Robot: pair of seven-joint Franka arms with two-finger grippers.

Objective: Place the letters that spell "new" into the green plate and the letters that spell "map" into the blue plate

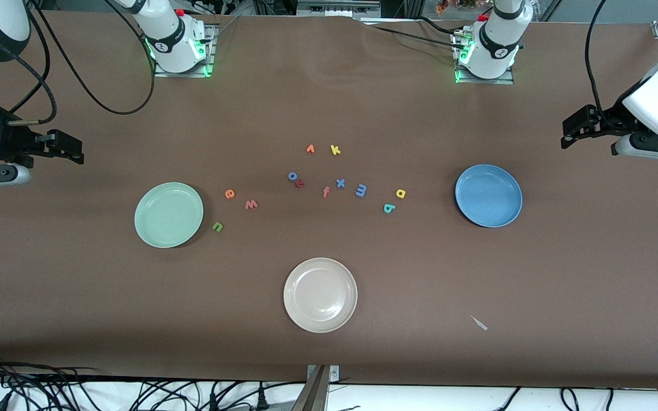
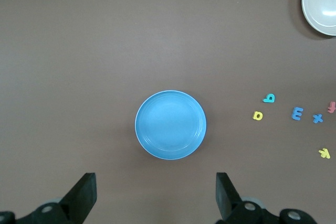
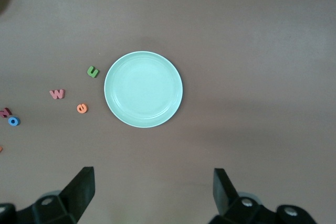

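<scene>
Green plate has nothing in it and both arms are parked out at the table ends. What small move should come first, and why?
Probably bring the right gripper, open and waiting at its end of the table, over the green n and lower it. That letter lies right beside the green plate, apart from the orange e and the salmon-red w, so the fingers have room. The left gripper can wait, open.

Glossy, smooth green plate (image 1: 168, 214) and blue plate (image 1: 488, 196) sit on a matt brown table covering (image 1: 563, 274).

high front camera; wrists look down
</scene>
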